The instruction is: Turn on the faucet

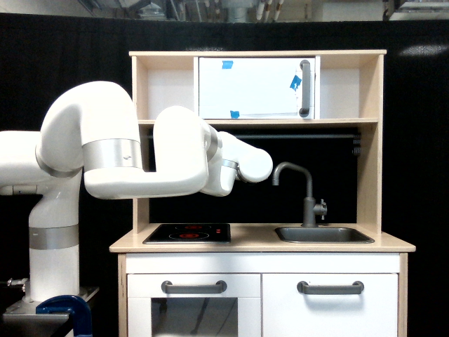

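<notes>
The faucet (306, 191) is a slim grey tap with an upright post and a curved spout, standing behind the sink (324, 234) at the exterior view's right. Its small side knob (320, 208) sticks out to the right of the post. My white arm reaches in from the left, and its rounded wrist end (252, 165) hangs just left of the spout tip, above the counter. The gripper itself is hidden behind the wrist, so no fingers show.
A toy kitchen of pale wood holds a black hob (187, 232) on the counter's left. Above is a shelf with a white cabinet door (256, 88) and grey handle. Two white drawer fronts with grey bar handles (330, 287) lie below. Side posts frame the alcove.
</notes>
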Available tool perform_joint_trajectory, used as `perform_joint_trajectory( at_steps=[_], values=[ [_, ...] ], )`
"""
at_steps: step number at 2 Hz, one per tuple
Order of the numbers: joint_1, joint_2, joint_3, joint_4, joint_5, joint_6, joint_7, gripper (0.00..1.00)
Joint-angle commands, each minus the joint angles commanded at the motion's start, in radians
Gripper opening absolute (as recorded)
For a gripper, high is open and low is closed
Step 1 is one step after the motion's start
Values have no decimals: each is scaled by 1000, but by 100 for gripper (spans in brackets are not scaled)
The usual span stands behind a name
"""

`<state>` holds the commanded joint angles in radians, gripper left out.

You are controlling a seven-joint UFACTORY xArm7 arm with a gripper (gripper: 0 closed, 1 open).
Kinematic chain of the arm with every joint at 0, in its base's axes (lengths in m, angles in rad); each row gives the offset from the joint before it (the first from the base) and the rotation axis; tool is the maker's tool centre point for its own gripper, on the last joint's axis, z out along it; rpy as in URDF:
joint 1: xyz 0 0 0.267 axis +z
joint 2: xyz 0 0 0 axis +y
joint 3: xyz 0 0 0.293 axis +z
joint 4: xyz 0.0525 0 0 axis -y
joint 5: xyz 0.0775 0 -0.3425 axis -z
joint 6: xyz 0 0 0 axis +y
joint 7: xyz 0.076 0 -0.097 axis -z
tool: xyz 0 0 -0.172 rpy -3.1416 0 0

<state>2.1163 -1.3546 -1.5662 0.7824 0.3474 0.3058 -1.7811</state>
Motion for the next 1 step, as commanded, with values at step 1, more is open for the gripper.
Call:
perform_joint_trajectory(
  at_steps=[1],
  values=[
    [125,-34,-21,70,-48,-58,27,100]
  ],
)
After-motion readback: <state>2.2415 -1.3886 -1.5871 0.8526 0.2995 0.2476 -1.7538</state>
